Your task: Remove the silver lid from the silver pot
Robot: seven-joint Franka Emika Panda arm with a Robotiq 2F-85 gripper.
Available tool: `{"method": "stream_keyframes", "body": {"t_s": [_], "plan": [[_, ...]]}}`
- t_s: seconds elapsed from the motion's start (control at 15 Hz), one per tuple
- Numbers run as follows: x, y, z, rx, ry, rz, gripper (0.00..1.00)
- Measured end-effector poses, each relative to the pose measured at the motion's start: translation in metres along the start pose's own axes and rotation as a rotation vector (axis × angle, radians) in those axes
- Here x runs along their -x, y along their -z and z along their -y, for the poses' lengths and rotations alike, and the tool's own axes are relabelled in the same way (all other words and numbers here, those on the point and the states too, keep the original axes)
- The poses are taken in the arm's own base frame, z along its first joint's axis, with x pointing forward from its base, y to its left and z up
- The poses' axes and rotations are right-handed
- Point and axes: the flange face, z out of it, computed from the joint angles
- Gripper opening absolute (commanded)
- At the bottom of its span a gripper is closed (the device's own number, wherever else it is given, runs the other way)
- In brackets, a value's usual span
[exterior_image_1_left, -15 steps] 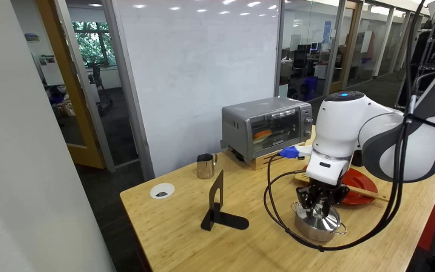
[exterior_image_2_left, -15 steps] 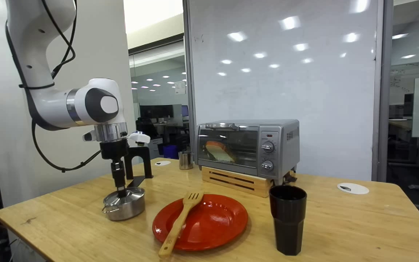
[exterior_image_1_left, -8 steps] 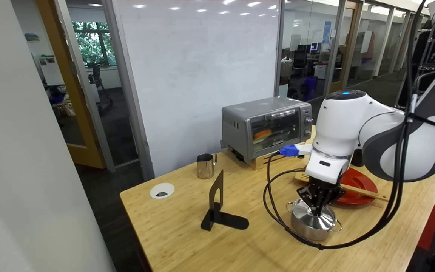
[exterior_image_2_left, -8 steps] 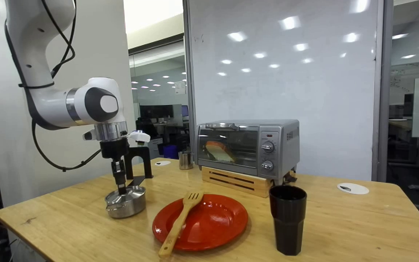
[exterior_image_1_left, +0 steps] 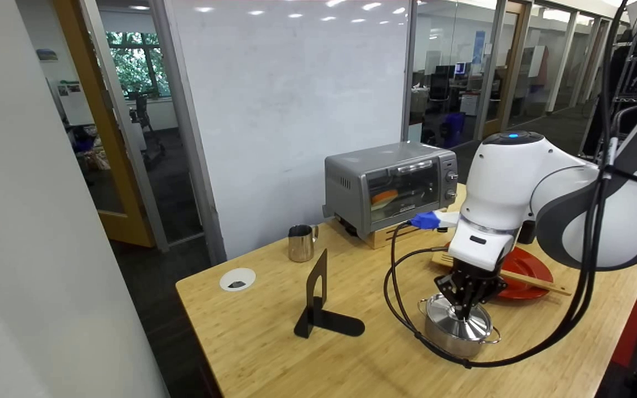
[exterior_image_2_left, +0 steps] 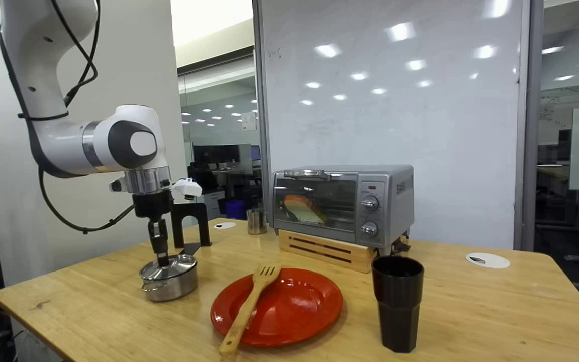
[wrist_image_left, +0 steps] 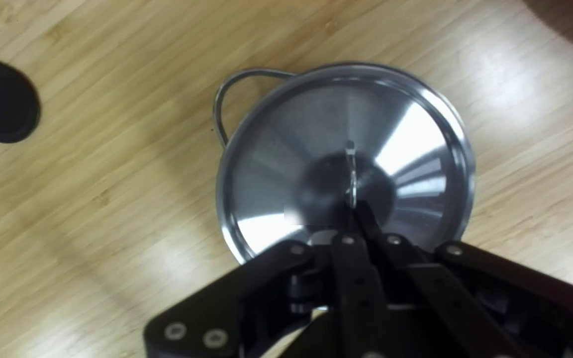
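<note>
The silver lid (exterior_image_1_left: 480, 327) covers the mouth of the silver pot (exterior_image_1_left: 455, 344) on the table. Both also show in an exterior view, the lid (exterior_image_2_left: 183, 263) over the pot (exterior_image_2_left: 176, 288). I cannot tell whether there is a small gap between them. My gripper (exterior_image_1_left: 463, 314) points down at the lid's centre, its fingers together on the lid's thin handle. It also shows in an exterior view (exterior_image_2_left: 163, 260). In the wrist view the fingertips (wrist_image_left: 355, 211) meet the handle of the lid (wrist_image_left: 286, 149). The lid hides the pot's inside.
A red plate (exterior_image_2_left: 314, 311) with a wooden spatula (exterior_image_2_left: 243, 322) lies beside the pot. A black bookend (exterior_image_1_left: 318, 318) stands on the pot's other side. A black cable (exterior_image_1_left: 495, 364) hangs in front of the pot. A black cup (exterior_image_2_left: 397, 306) and toaster oven (exterior_image_2_left: 314, 201) stand farther off.
The gripper's fingers have closed on the lid's handle. The pot and lid have shifted slightly across the table together with the gripper.
</note>
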Motion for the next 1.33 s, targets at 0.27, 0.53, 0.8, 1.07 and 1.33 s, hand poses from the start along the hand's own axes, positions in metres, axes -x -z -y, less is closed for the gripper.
{"method": "stream_keyframes", "body": {"t_s": [0.27, 0.53, 0.8, 1.07, 1.33], "plan": [[-0.011, 0.020, -0.005, 0.031, -0.031, 0.009, 0.01], [-0.021, 0.047, -0.005, 0.063, -0.065, 0.029, 0.01], [-0.019, 0.068, 0.001, 0.074, -0.114, 0.042, 0.01], [-0.008, 0.084, 0.009, 0.082, -0.182, 0.047, 0.01], [0.012, 0.094, 0.016, 0.070, -0.228, 0.048, 0.01]]}}
